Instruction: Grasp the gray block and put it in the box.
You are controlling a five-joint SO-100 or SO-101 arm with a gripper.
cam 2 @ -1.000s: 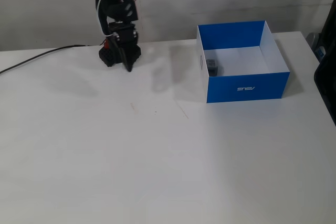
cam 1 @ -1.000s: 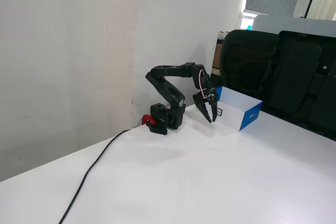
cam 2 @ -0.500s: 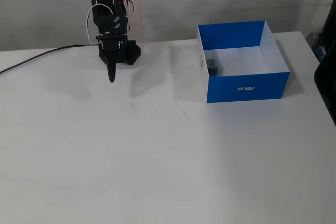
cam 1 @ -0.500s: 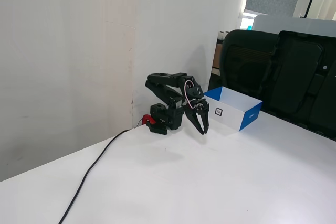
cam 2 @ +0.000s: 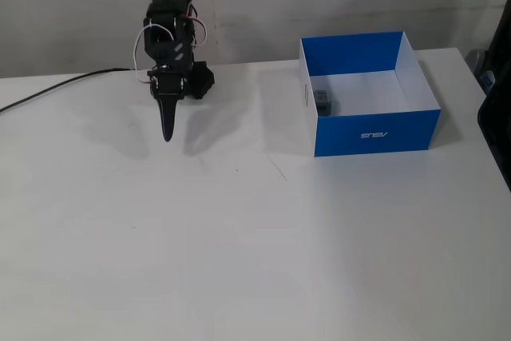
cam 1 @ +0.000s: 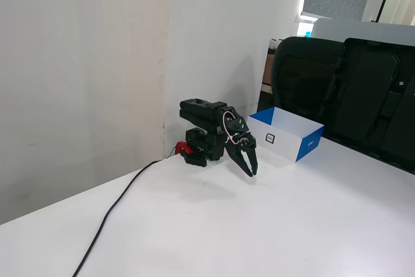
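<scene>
The claw (cam 2: 168, 135) (clenched, empty) has swung away from the box (cam 2: 375, 136).

The gray block (cam 2: 322, 100) lies inside the box (cam 2: 375, 132), fingers (cam 2: 168, 125) closed together

One fixed view looks low from the side, another down from above; both share the box (cam 1: 290, 135)

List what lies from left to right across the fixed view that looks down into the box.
Black cable → tool, pointing down at the table → gray block, lying inside the box by its left wall → the box's blue front wall.
</scene>
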